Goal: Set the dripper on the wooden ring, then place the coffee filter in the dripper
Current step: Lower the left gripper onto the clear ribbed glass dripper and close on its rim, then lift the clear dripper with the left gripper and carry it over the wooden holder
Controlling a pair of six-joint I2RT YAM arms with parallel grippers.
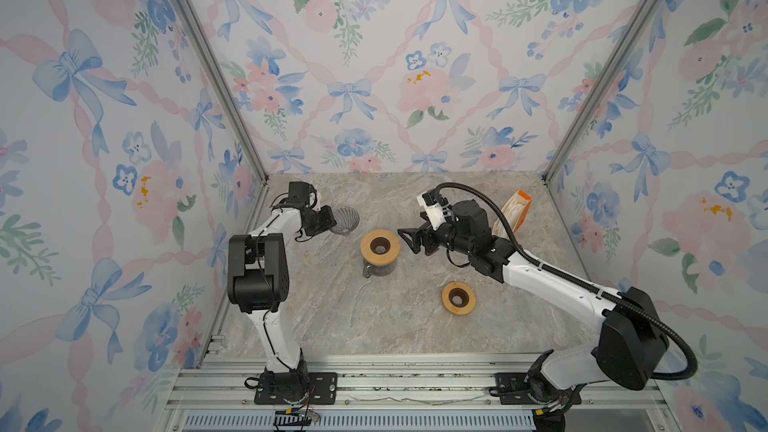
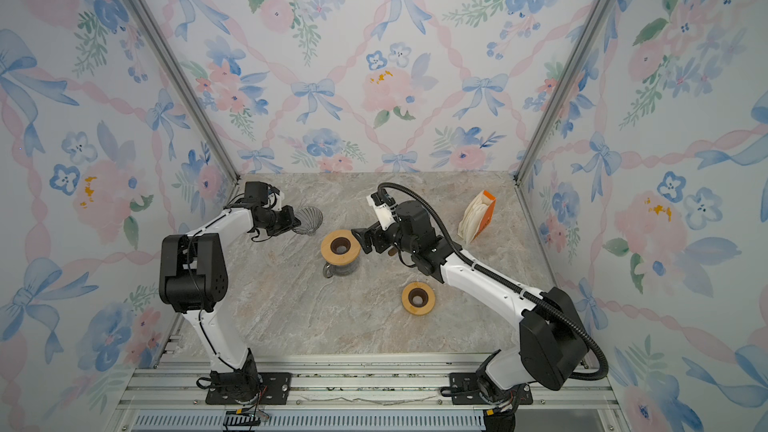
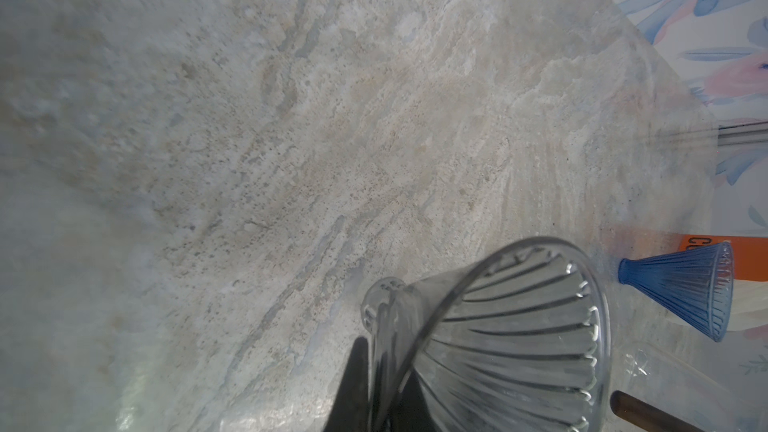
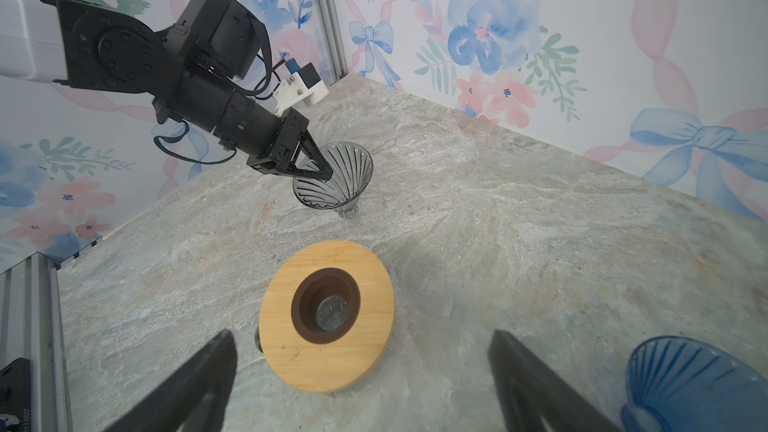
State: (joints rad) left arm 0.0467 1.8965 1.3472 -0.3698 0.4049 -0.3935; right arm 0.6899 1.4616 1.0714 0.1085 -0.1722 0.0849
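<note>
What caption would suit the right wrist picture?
Left gripper pinches the rim of the clear glass dripper; wooden ring before the open right gripper.

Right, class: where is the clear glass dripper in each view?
In a top view: clear glass dripper, left of centre.
In a top view: the same spot.
Left wrist: close up, in the foreground.
Right wrist: beyond the wooden-topped carafe.
Landmark: that carafe, missing only from left wrist.
</note>
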